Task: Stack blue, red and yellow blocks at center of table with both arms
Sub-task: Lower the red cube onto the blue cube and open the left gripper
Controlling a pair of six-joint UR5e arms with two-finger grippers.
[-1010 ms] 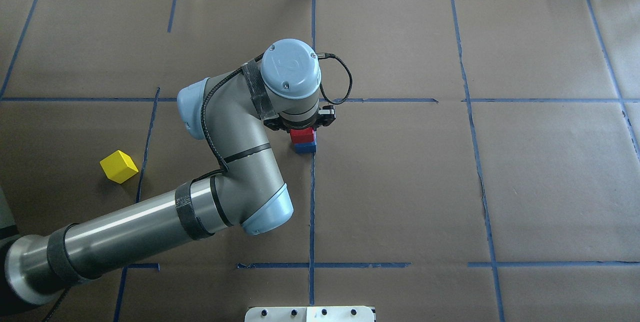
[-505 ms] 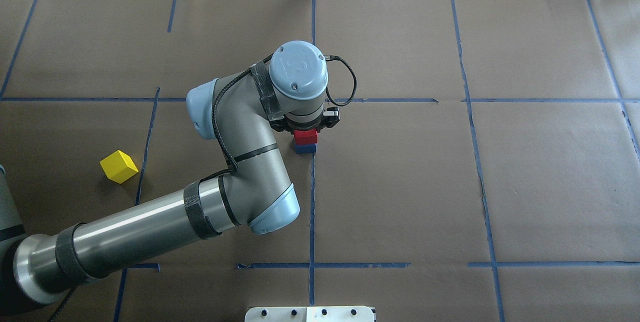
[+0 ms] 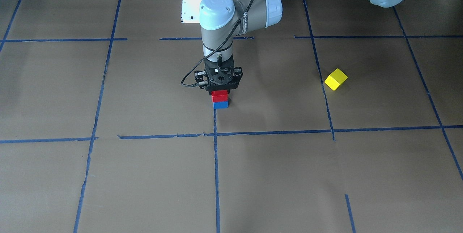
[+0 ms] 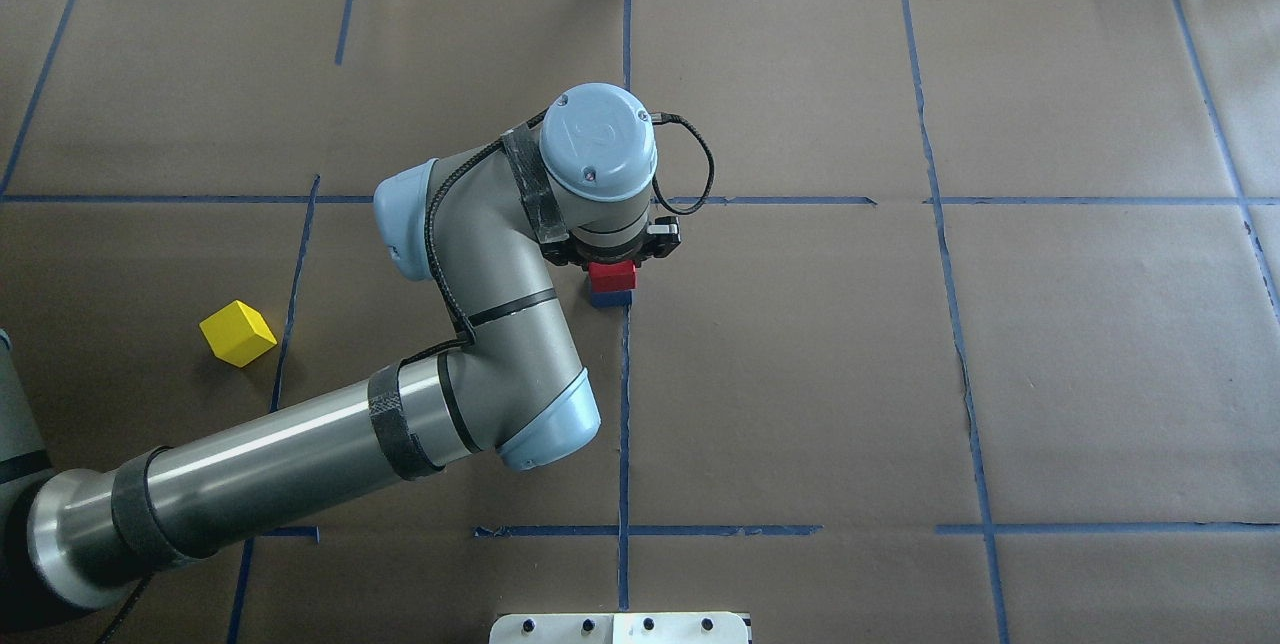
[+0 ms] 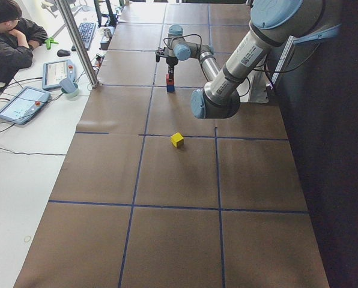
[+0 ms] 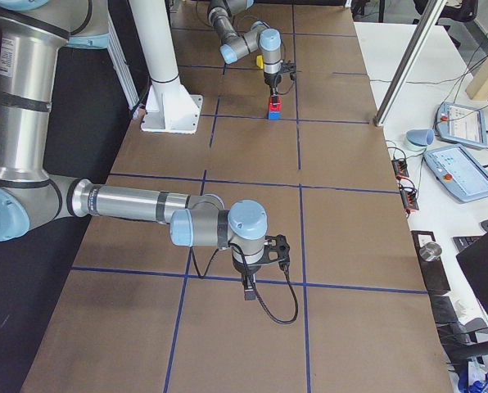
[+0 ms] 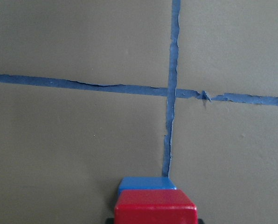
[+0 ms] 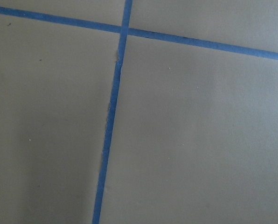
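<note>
Red block (image 3: 219, 97) is being clasped at its sides by the left gripper (image 3: 219, 90), which is being pointed straight down. Its narrow-set fingers are being shown only as dark tips at the lower edge of the left wrist view. This block is being seated squarely on the blue block (image 3: 220, 105), which is being borne by the brown paper-covered table (image 3: 289, 175) near its centre, on one of the blue tape lines (image 3: 215, 160). Well apart from the stack, on the robot's left, the yellow block (image 4: 237, 333) is being left lying on the paper, turned cornerwise to the grid and just beside another tape line. The right gripper (image 6: 260, 255) is being shown only in the exterior right view, held low over the paper far from the stack. Whether its jaws are apart or together cannot be told.
</note>
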